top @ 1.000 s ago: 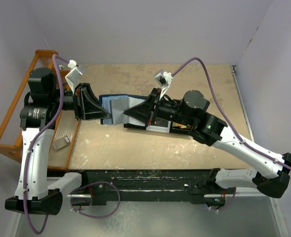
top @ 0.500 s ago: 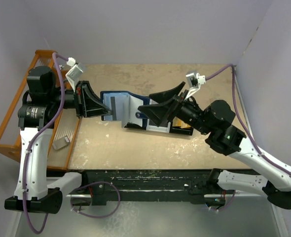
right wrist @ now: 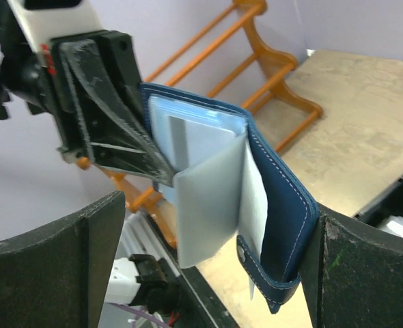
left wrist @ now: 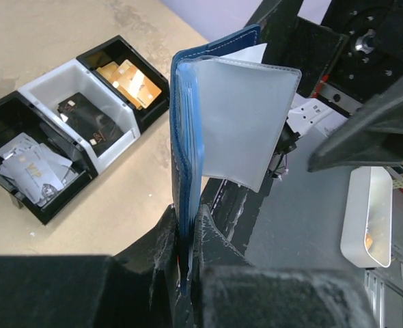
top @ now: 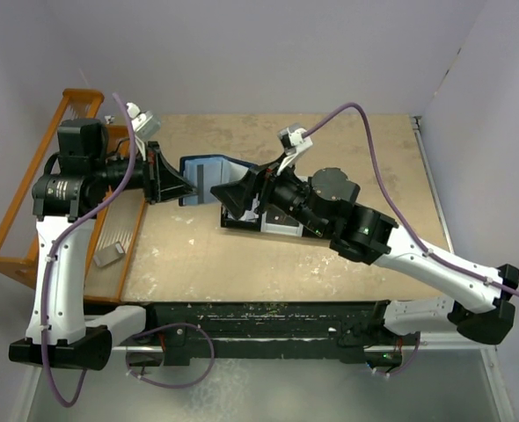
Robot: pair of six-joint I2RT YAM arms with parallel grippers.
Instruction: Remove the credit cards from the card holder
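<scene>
Left hand (left wrist: 188, 236) clamped on card holder (left wrist: 185, 116); right hand (right wrist: 215, 229) spread apart; sleeve (left wrist: 246, 123) contents unclear.

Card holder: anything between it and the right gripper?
Nothing visible. The left gripper clamps the card holder by one edge and holds it open off the table. The right gripper faces it with jaws wide. Only the holder's own clear sleeve hangs loose toward the right gripper.
</scene>
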